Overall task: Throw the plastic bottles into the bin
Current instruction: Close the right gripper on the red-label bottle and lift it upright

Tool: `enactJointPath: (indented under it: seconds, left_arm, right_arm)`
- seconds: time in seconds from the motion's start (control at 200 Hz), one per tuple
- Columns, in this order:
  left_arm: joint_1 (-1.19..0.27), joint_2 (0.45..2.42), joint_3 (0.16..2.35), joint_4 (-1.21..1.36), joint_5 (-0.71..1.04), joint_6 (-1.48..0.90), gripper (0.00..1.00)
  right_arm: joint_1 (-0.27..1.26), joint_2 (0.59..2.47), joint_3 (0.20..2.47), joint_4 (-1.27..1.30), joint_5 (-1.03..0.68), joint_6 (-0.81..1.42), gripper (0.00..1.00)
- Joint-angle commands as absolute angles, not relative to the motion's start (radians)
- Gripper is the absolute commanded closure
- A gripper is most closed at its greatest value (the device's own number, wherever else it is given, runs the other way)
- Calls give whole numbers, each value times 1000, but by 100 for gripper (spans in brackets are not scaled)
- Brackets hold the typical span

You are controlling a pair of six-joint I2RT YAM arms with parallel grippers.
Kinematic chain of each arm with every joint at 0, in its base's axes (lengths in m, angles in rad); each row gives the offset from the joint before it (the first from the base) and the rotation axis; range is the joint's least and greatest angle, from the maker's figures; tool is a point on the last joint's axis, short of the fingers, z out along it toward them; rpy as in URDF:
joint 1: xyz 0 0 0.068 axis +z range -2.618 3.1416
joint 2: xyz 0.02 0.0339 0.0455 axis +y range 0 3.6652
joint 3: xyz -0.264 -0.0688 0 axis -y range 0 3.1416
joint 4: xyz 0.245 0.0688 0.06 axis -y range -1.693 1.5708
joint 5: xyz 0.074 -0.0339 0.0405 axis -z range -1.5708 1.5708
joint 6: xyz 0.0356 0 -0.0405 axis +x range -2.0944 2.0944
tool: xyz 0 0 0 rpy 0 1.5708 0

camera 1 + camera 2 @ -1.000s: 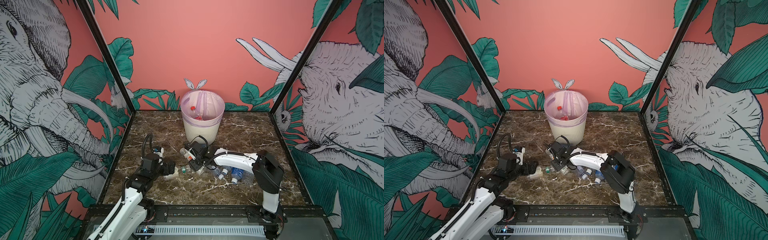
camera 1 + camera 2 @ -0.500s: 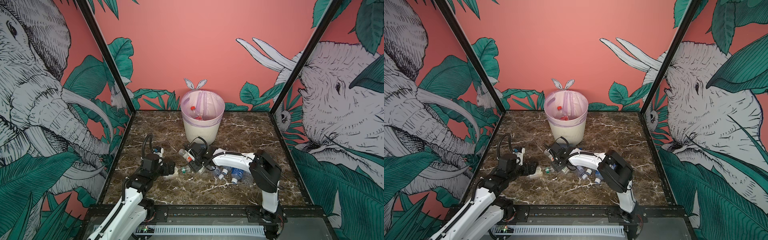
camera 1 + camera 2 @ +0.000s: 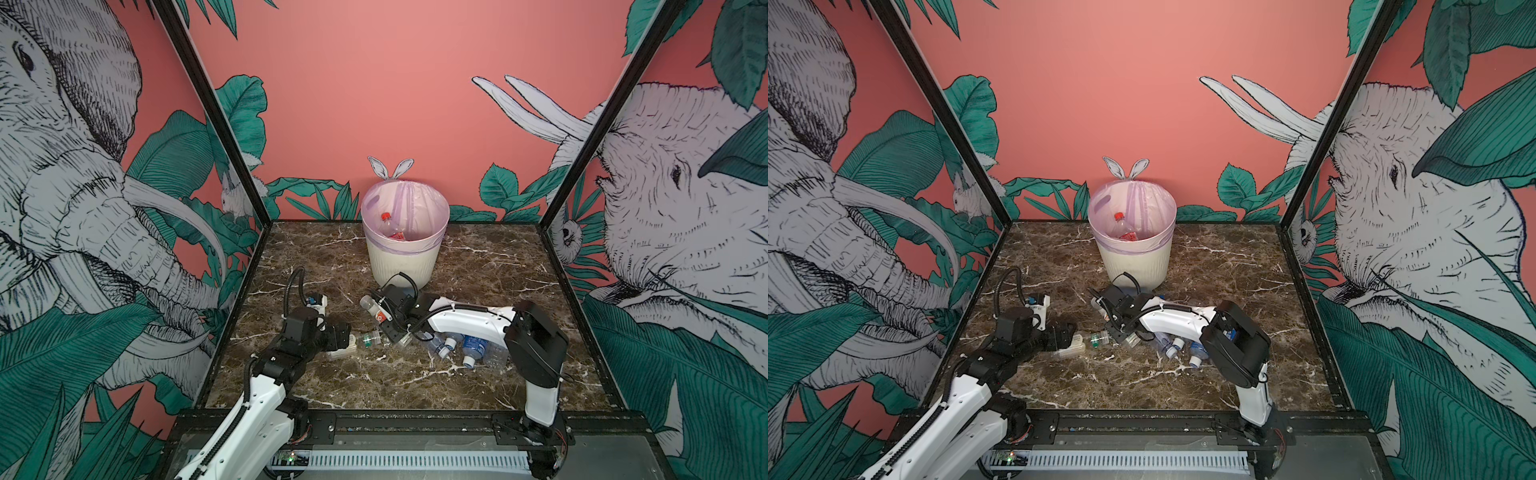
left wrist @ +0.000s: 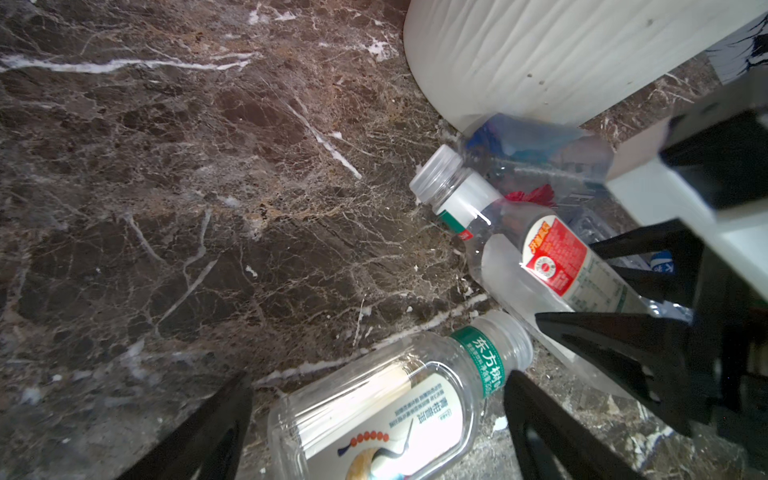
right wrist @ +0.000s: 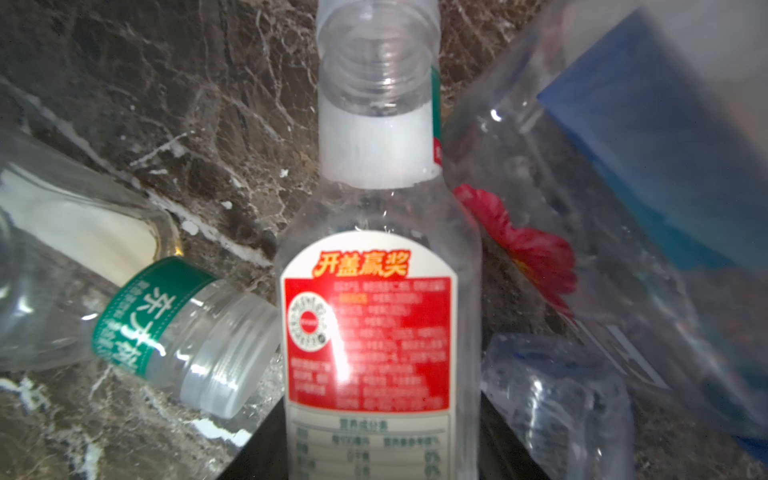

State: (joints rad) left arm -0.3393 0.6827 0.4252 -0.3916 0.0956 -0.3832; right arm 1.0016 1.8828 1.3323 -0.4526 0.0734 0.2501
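The bin stands at the back middle, lilac bag over its rim, a red-capped bottle inside. In front of it my right gripper is closing on a clear red-labelled bottle lying low on the marble. My left gripper is open, its fingers on either side of a lying green-necked bottle without touching it.
Several more clear bottles lie under the right arm. A blue-labelled bottle rests against the bin's ribbed wall. Printed walls close three sides, and a black rail runs along the front.
My right gripper's jaws have closed in on the red-labelled bottle, and its arm has shifted slightly. The left arm and the green-necked bottle have not moved.
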Motion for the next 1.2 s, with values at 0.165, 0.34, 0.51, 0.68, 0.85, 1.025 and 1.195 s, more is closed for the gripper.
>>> enactJointPath:
  seconds: [0.165, 0.34, 0.51, 0.68, 0.85, 1.025, 1.195]
  left_arm:
    - [-333, 694, 428, -374, 133, -384, 6]
    - [-333, 713, 428, -357, 162, -376, 6]
    - [-334, 710, 429, -353, 198, -365, 6]
    - [-336, 691, 420, -329, 245, -357, 7]
    - [-347, 683, 422, -316, 261, -347, 7]
    - [-377, 688, 421, -306, 263, -334, 8]
    - [-461, 691, 439, -317, 193, -301, 9]
  right_arm:
    - [1011, 1660, 1195, -363, 109, 284, 49]
    - [1015, 1503, 1077, -286, 148, 293, 51]
    - [1018, 1355, 943, -197, 237, 312, 50]
    - [1018, 1225, 847, -145, 287, 329, 50]
    - [1022, 1121, 784, -120, 330, 333, 50]
    - [1022, 1023, 726, -84, 341, 347, 50]
    - [1023, 944, 695, -74, 360, 351, 48]
